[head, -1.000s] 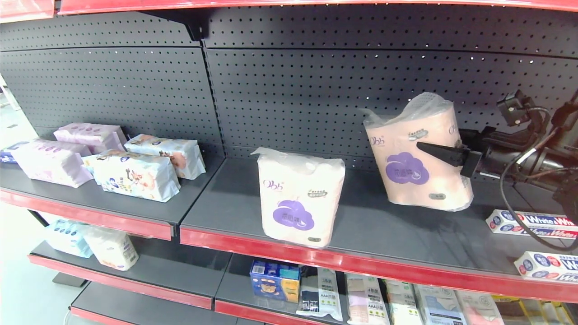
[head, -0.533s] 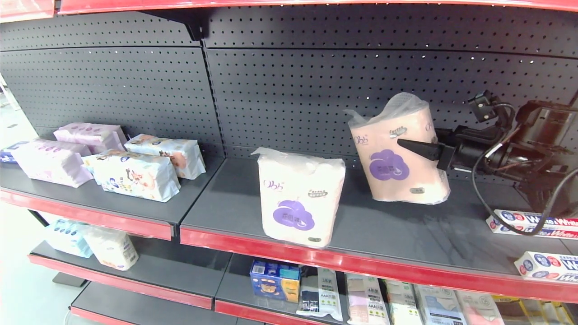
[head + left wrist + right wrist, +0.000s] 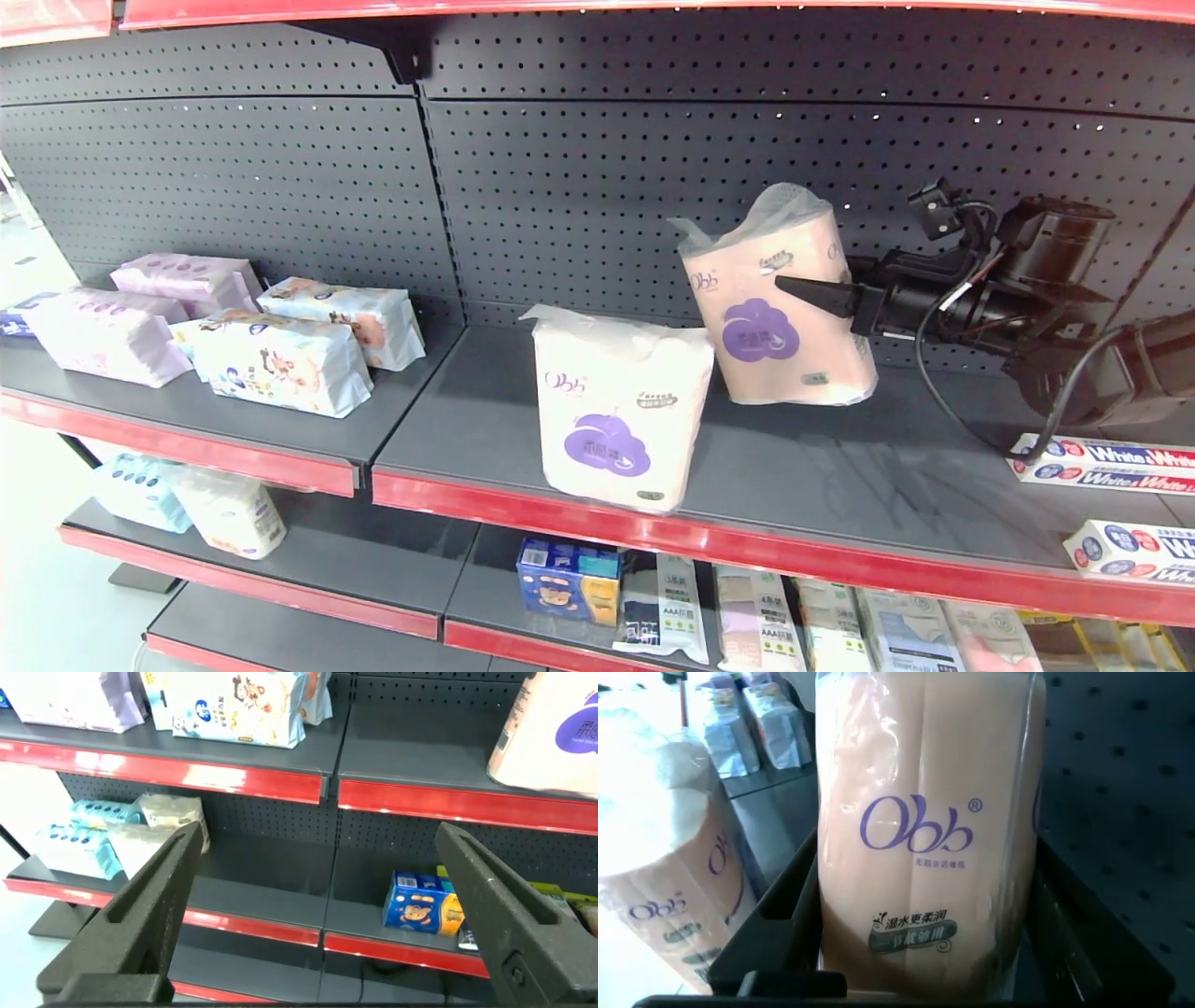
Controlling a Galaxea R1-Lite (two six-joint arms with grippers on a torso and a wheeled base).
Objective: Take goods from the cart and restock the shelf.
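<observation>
A black pegboard back wall (image 3: 607, 187) is rising behind a dark grey store shelf with a red front lip (image 3: 840, 485).

From the head view, the right gripper (image 3: 810, 287) is clamping a peach-coloured plastic-wrapped pack of paper rolls (image 3: 770, 308). The pack is bearing purple lettering and a purple cloud emblem. It is leaning slightly, close to the pegboard, just behind and to the right of a white wrapped pack with the same cloud emblem (image 3: 616, 411) that is standing at the shelf's front edge. Whether the held pack is touching the deck I cannot tell. Flat pastel tissue packs (image 3: 280, 359) are lying on the left bay, and blue-and-white toothpaste boxes (image 3: 1106, 464) are lying on the far right.

In the left wrist view, the left gripper (image 3: 318, 859) is hanging with its jaws wide apart and nothing between them, facing the lower shelves, where a blue carton (image 3: 422, 901) is standing.

In the right wrist view, the peach pack (image 3: 924, 831) is sitting squeezed between the black fingers (image 3: 785, 896), with the white pack (image 3: 663, 859) standing beside it.
</observation>
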